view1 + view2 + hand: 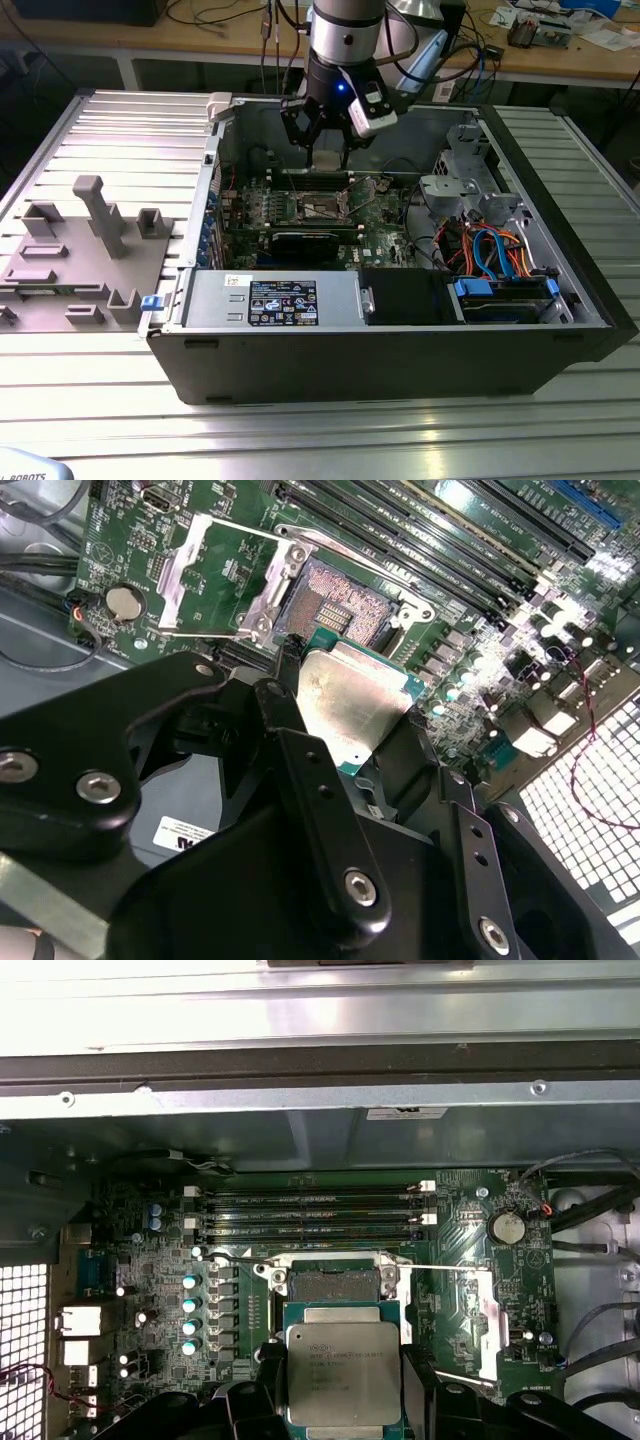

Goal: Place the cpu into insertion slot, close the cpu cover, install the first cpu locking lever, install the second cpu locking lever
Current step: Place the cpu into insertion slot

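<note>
Four steps made up the job, and the first looked to be the one in hand: the cpu (343,1375) was not yet seated. The claw (325,150) hung inside the open computer case (400,340), over the far part of the motherboard (385,215). Its fingers (300,770) were drawn in on two opposite edges of the cpu, holding it flat with the metal top toward the wrist. In both wrist views the chip hovered apart from the insertion slot (335,1285), close above it and a little off to one side, leaving the dark contact field exposed. The cpu cover (178,580) stood swung open beside the slot (green board showed through its cut-out), so nothing seemed to block the way down. In my judgement, seating would call for bringing the chip squarely over the socket, edges parallel to the rim, and lowering it level, since a tilted corner could catch the contacts. The case rested on the ribbed table (320,430).
</note>
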You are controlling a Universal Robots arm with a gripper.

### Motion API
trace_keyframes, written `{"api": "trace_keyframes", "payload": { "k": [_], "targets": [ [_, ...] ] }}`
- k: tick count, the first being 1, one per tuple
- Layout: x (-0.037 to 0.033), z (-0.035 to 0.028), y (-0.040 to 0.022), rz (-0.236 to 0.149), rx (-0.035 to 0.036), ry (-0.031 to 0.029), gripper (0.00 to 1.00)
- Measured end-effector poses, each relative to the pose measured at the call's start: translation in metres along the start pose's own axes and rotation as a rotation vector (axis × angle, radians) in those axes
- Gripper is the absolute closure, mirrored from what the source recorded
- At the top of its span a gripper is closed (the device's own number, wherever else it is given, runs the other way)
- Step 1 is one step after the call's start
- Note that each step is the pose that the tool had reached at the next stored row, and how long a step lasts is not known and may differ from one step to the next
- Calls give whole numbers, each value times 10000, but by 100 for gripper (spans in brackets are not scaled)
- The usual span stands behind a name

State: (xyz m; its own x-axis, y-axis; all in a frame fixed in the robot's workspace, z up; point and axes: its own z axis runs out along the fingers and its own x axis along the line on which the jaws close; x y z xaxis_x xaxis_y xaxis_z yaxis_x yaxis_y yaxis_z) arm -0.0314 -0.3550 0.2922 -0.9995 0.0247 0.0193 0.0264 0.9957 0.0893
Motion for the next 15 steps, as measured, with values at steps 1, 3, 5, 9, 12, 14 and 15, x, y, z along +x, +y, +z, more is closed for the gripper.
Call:
{"api": "trace_keyframes", "payload": {
  "k": [1,3,5,9,12,14,15],
  "targets": [
    [0,7,-1,0,-1,0,45],
    [0,30,-3,0,-1,0,45],
    [-1,44,-4,1,0,0,45],
    [-1,46,-4,1,0,0,45],
    [-1,47,-4,7,0,0,45],
    [-1,47,-4,63,-2,-5,45],
    [-1,47,-4,86,-2,-8,45]
  ]
}}
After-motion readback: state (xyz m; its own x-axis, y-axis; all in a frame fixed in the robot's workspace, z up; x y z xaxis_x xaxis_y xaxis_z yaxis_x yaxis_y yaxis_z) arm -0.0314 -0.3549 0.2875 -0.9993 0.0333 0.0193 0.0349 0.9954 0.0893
